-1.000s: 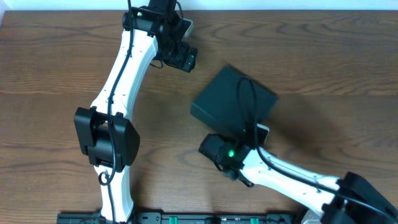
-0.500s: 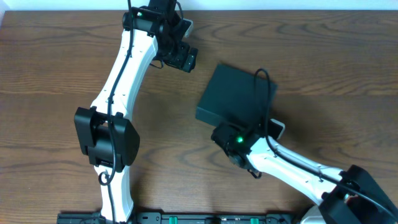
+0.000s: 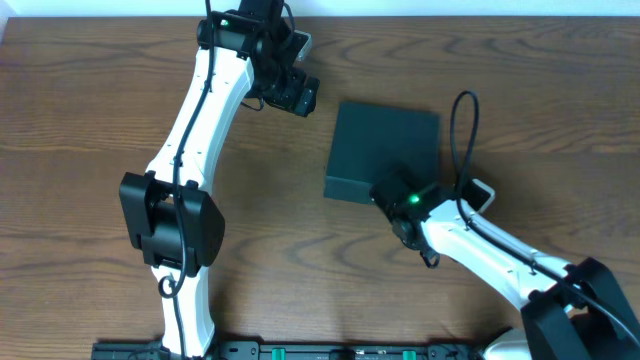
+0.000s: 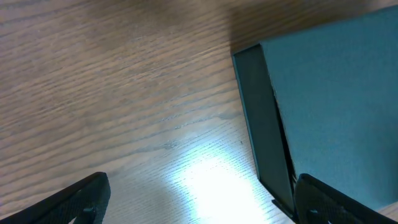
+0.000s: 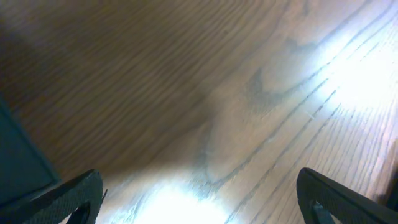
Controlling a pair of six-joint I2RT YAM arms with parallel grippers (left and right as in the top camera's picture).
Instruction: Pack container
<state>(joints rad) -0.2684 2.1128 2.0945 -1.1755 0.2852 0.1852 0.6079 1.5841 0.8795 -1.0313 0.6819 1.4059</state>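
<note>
The container (image 3: 385, 148) is a dark green-black square box lying flat on the wooden table with its lid down. My left gripper (image 3: 297, 96) hovers just left of its far left corner. In the left wrist view the container (image 4: 329, 99) fills the right side, and the left gripper (image 4: 202, 205) is open over bare wood, its right finger (image 4: 329, 200) by the box's side wall. My right gripper (image 3: 402, 203) sits at the box's near edge. The right wrist view shows the gripper (image 5: 205, 205) open over bare table, with a corner of the container (image 5: 18, 163) at far left.
The right arm's black cable (image 3: 462, 130) loops beside the box's right edge. The left arm's elbow (image 3: 170, 220) stands over the table's left middle. The table's back edge (image 3: 450, 8) runs along the top.
The right arm swung right and away from me, and the container turned from a diamond pose to nearly square-on and shifted right. The left arm stayed still.
</note>
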